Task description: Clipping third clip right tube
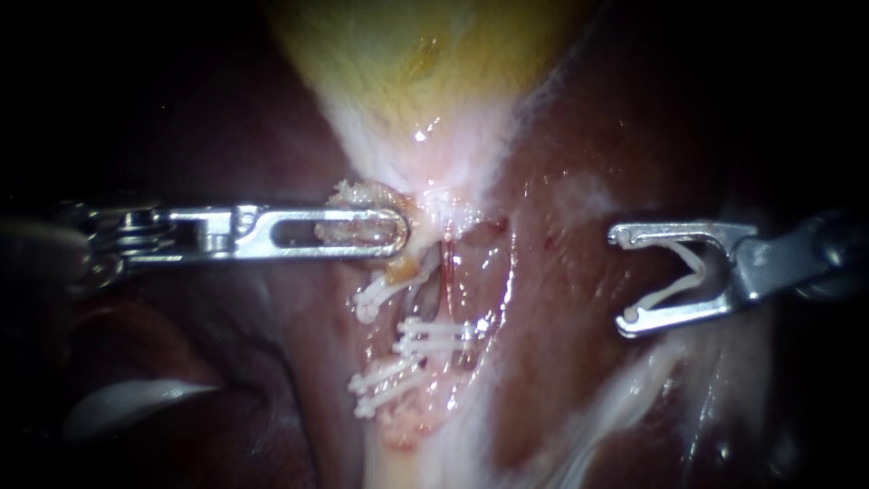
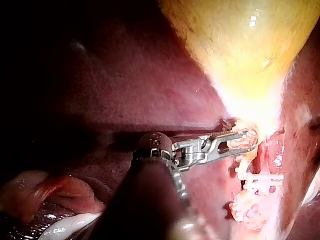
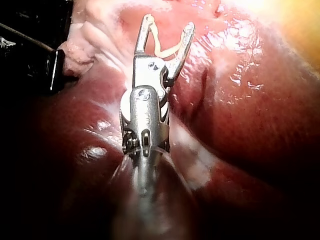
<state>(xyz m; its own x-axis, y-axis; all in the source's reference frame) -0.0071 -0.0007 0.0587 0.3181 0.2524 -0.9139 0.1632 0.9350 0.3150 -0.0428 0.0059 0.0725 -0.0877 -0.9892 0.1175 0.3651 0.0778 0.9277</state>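
While only the endoscope view takes in both instruments, it also shows the right tube (image 1: 450, 281), a thin reddish strand below the gallbladder (image 1: 398, 54) with white clips (image 1: 434, 337) across it. The right instrument (image 1: 625, 281) is well apart from that tube, over the liver (image 1: 561, 362). Its pincer is spread wide, and a loaded clip (image 1: 670, 290) sits between the two halves, touching both. The left instrument (image 1: 394, 234) has its pincer clamped on pale tissue (image 1: 362, 193) at the gallbladder's neck, which the left wrist view shows filling the pincer's window, and the right wrist view shows just the clip-bearing pincer above glistening liver.
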